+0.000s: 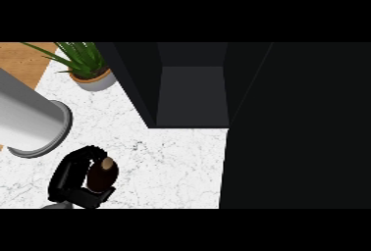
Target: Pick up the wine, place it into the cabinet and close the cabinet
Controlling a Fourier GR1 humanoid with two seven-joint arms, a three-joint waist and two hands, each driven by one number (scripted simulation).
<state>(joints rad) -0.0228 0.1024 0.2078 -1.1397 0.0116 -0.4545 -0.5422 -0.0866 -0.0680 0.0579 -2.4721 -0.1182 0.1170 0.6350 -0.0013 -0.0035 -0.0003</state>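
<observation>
1 hand shows: the left hand [71, 177], low at the left of the view, w/ its black fingers curled round the wine [103, 175], so it's holding it. 1 wine bottle only, dark brown, its round top poking out up & to the right of the fingers. Can't read any words or label on it. The bottle is over the white speckled counter [174, 166], well apart from the cabinet [192, 93], which is up & to the right. 1 cabinet, black, open, dark inside. A wide black panel [297, 127] fills the right side next to it. 1 green plant [80, 56] sits in 1 small pot [94, 81] at the top left, just beside the cabinet's left wall. 1 big grey round tube [29, 122] lies at the left, above the hand; can't tell what it is. A bit of brown wood [25, 59] shows in the top left corner.
</observation>
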